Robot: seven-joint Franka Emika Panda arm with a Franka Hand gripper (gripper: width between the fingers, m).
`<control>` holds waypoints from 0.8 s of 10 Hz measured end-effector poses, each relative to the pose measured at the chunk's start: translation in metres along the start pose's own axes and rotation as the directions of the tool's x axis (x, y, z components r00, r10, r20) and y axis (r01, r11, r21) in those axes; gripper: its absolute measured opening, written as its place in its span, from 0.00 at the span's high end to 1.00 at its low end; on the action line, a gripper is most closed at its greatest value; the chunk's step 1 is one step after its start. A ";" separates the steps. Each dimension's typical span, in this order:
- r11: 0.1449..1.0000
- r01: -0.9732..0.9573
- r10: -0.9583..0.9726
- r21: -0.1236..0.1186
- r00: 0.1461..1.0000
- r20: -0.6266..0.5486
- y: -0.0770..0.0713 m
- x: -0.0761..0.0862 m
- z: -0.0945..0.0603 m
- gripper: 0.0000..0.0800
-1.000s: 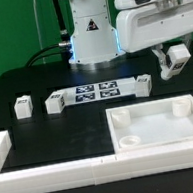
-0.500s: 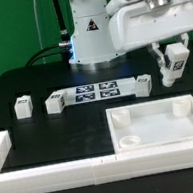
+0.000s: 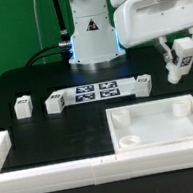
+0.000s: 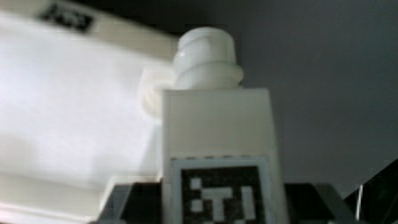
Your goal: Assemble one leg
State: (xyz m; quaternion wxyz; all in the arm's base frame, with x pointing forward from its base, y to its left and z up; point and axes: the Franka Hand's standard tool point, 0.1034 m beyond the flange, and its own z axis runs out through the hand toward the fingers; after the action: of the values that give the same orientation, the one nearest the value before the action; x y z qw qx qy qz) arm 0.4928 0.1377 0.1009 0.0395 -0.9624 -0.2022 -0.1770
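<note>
The leg [image 3: 183, 52], at 3 o'clock in the exterior view, is smooth white plastic. In the wrist view its rounded peg has a soft sheen, and the black-and-white tag sticker [image 4: 217, 188] on its face looks like matt paper. 3 loose posts [image 3: 55, 103] at 9 o'clock and near the centre have the same smooth white plastic look. The panel [image 3: 165, 124] at 4 o'clock is matt white plastic, as is the rail [image 3: 56, 174] at 6 o'clock. The table [image 3: 50, 132] is black and matt. The arm housing [image 3: 152, 15] at 1 o'clock is a white, slightly glossy shell. The marker board [image 3: 96, 91] looks flat and matt.
</note>
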 end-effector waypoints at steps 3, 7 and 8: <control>1.000 0.020 -0.020 0.019 1.000 0.009 0.006 0.051 0.009 0.64; 1.000 0.017 -0.018 0.021 1.000 0.015 0.005 0.045 0.013 0.64; 1.000 0.008 -0.009 0.024 1.000 0.029 0.006 0.040 0.020 0.64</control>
State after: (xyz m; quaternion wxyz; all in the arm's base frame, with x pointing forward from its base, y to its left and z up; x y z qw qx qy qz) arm 0.5361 0.1502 0.0967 0.0474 -0.9634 -0.2089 -0.1609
